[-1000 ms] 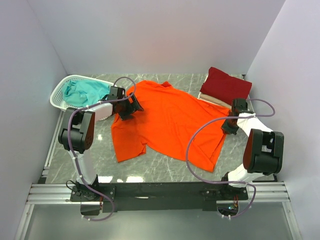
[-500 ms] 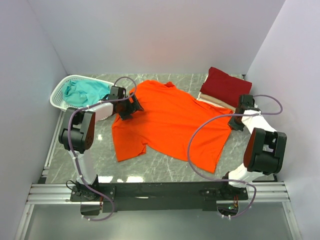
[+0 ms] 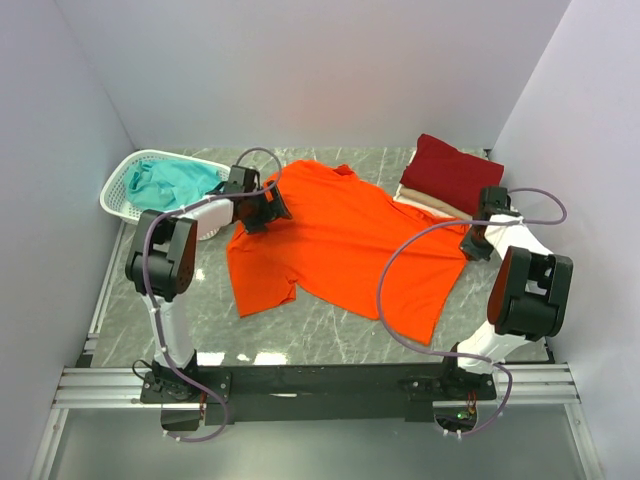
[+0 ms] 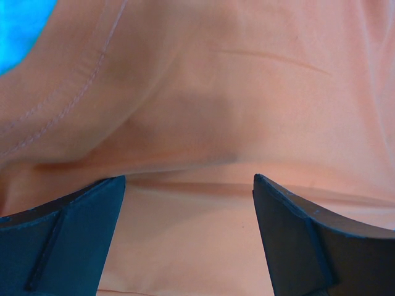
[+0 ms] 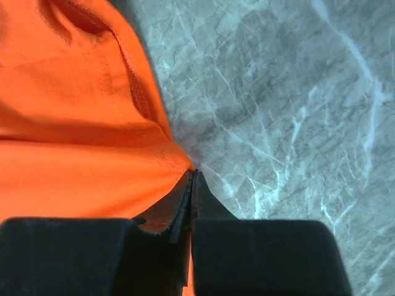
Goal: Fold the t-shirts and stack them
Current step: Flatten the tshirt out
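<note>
Orange t-shirt [image 3: 340, 240]: spread open, creased, across centre of marble table [image 3: 330, 335]. White lattice basket [image 3: 115, 190]: at table's far-left corner, teal t-shirt [image 3: 175, 182] bundled inside. Dark red t-shirt [image 3: 450, 172]: folded, at table's far-right corner, stacked on cream-white t-shirt [image 3: 425, 200]. Left gripper [image 4: 188, 185]: released, jaws wide apart, over orange cloth toward table's far-left side. Right gripper [image 5: 192, 176]: clenched, pinching orange t-shirt hem at table's right side, bare marble just beside.

A grey marble-patterned bench [image 3: 330, 335] fills the middle of the frame, enclosed by plain pale lavender walls [image 3: 300, 70]. Silver aluminium rails [image 3: 100, 385] cross the bottom edge under even light.
</note>
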You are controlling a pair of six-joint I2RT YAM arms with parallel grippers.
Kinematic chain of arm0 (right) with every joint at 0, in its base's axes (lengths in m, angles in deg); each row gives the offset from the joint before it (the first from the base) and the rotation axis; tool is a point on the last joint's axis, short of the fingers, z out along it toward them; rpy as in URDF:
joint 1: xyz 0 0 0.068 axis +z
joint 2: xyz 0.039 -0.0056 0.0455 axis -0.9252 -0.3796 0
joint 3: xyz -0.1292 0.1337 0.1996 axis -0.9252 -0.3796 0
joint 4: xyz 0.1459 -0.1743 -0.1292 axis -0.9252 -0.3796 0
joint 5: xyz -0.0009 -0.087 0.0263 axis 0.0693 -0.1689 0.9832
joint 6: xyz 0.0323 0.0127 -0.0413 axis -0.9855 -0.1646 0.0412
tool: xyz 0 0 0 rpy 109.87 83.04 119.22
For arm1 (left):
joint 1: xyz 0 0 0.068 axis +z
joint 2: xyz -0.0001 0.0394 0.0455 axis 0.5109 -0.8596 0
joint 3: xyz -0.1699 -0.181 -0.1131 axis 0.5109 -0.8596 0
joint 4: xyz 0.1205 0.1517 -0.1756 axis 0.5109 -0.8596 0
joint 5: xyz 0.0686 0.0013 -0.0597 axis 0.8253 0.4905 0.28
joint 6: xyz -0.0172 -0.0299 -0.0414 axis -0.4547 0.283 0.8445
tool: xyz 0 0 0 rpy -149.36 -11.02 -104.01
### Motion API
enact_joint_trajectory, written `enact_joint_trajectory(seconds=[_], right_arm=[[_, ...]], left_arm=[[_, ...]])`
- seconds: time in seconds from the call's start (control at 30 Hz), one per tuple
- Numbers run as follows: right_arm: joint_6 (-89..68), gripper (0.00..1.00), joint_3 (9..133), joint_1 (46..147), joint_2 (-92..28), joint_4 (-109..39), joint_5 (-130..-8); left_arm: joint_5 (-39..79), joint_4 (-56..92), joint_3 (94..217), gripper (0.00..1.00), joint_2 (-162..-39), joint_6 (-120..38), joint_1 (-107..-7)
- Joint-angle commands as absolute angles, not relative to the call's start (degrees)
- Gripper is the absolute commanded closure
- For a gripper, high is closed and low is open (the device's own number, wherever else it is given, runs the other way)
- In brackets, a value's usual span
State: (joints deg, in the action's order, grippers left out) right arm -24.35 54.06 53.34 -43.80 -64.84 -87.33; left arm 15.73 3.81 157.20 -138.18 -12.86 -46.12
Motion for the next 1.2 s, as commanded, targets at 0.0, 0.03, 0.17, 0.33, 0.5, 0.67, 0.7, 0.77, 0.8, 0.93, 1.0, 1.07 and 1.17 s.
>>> enact_joint_trajectory(seconds=[0.0, 0.03, 0.17, 0.33, 0.5, 0.67, 0.7, 0.77, 0.8, 0.93, 1.0, 1.07, 1.17], right_arm=[[-23.3, 0.95, 57.6, 52.2, -43.1, -65.9, -88.9], [-23.5, 0.86, 58.2, 52.2, -42.6, -66.5, -87.8], [-24.9, 0.47, 60.4, 52.3, -39.4, -68.4, -81.4], [-26.3, 0.42, 63.8, 57.5, -34.6, -70.9, -73.6], [-29.8, 0.42, 62.6, 73.4, -32.3, -68.3, -71.1], [-35.3, 0.42, 57.5, 82.7, -35.4, -59.3, -64.2], [-36.1, 0.43, 56.8, 84.4, -37.6, -57.9, -63.9], [-36.6, 0.43, 56.4, 86.0, -39.5, -56.8, -63.7], [-36.6, 0.44, 56.2, 86.5, -41.2, -56.4, -63.6], [-36.8, 0.44, 54.0, 87.3, -43.9, -53.7, -63.7], [-36.6, 0.44, 53.3, 87.3, -45.3, -53.0, -64.7], [-36.3, 0.44, 52.8, 87.3, -46.3, -52.9, -65.4], [-36.0, 0.44, 52.6, 87.2, -48.2, -52.5, -66.3]], left_arm=[[19.1, 0.3, 160.1, 0.08, -141.2, -16.3, -46.7], [19.1, 0.1, 160.9, 0.08, -141.5, -16.4, -46.8], [18.6, -1.6, 166.4, 0.07, -140.4, -16.7, -47.4], [20.3, -4.8, 169.8, 0.06, -135.2, -17.3, -48.3], [24.3, -6.2, 163.7, 0.06, -127.2, -17.6, -49.1], [25.1, -4.6, 151.0, 0.06, -118.9, -16.4, -49.3], [24.9, -4.3, 148.4, 0.06, -118.0, -16.0, -49.3], [24.4, -3.5, 146.7, 0.06, -117.7, -15.2, -49.3], [23.8, -2.5, 146.0, 0.06, -117.7, -14.9, -49.3], [22.6, 0.6, 143.8, 0.06, -119.8, -13.9, -49.3], [22.4, 1.0, 144.1, 0.06, -121.6, -14.0, -49.3], [22.3, 1.4, 144.6, 0.06, -124.6, -14.1, -49.3], [22.1, 2.2, 145.7, 0.06, -128.3, -14.6, -49.3]])
